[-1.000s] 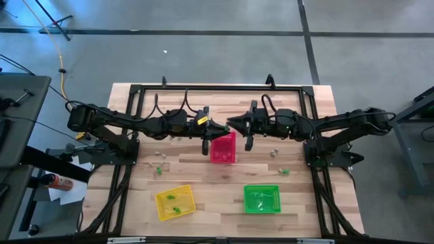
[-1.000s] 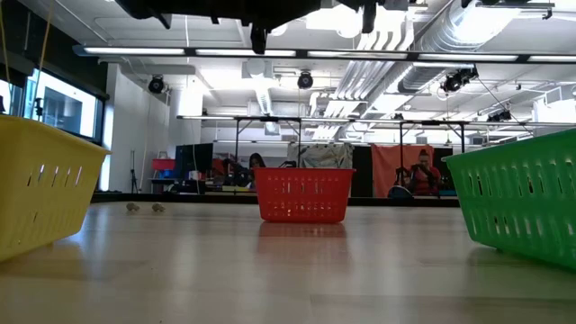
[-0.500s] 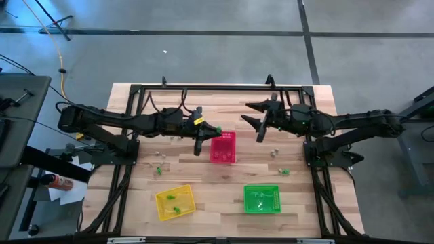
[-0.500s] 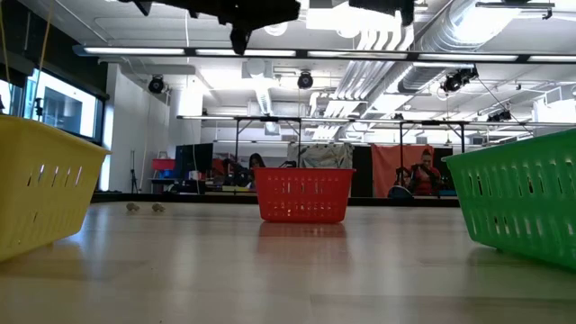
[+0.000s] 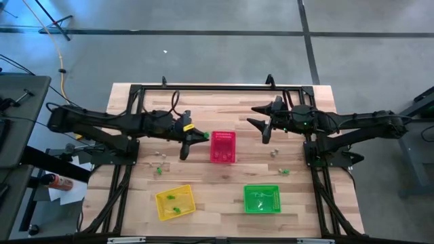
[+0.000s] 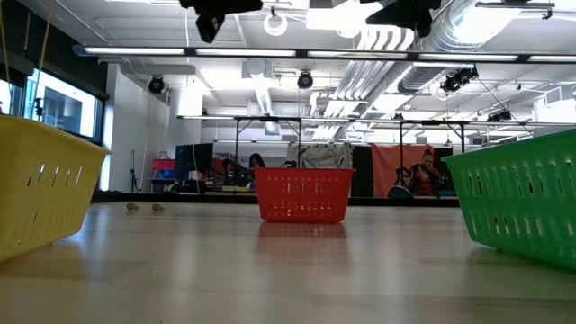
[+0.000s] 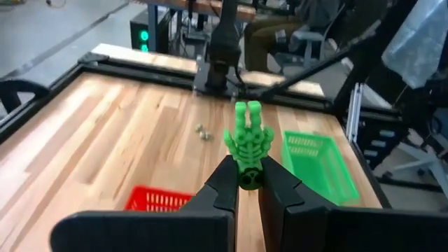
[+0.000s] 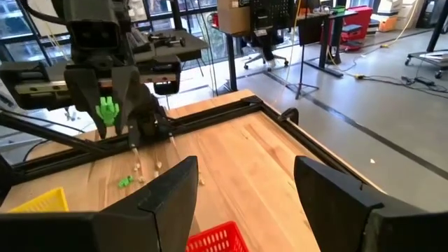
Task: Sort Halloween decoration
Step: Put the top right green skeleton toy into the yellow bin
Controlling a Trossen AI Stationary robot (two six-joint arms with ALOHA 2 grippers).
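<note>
While the pink-red basket [image 5: 223, 147] serves as landmark: left gripper [image 5: 184, 148], just left of it, fingers pinched on a green skeleton-hand trinket [image 7: 248, 142]; loose trinkets [image 5: 159, 169] farther left on the table [image 5: 210, 196]; right gripper [image 5: 260, 129], right of the basket, fingers spread wide, empty.

Left tool [image 7: 246, 183] pinches a green skeleton hand [image 7: 248, 140] above the table [image 7: 105, 133].
</note>
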